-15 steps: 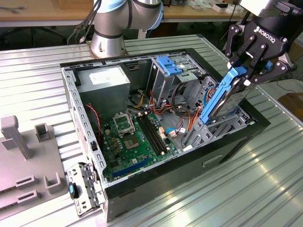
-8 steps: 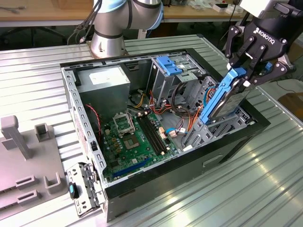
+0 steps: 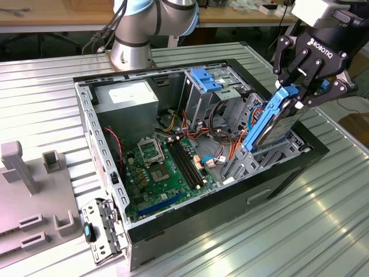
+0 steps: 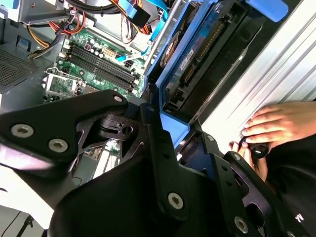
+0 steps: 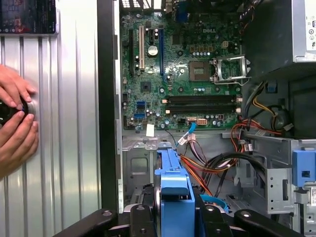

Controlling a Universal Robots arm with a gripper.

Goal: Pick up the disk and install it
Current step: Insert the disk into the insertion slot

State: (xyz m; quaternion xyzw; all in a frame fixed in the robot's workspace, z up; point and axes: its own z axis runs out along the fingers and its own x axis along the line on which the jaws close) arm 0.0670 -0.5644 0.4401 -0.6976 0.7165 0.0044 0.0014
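Note:
The disk, a grey metal drive in light-blue carrier rails, stands steeply tilted over the open computer case. Its lower end sits at the metal drive bay on the side of the case toward the exterior view's right. My gripper is shut on the disk's upper end, the black fingers clamping the blue rails. In the second wrist view the disk runs away from the gripper into the case. In the first wrist view the blue carrier sits between the fingers, above the bay.
A green motherboard lies on the case floor, with a grey power-supply box behind it. A blue bracket tops the metal cage among orange cables. A person's hands rest on the ribbed table beside the case. Grey fixtures stand at the exterior view's left.

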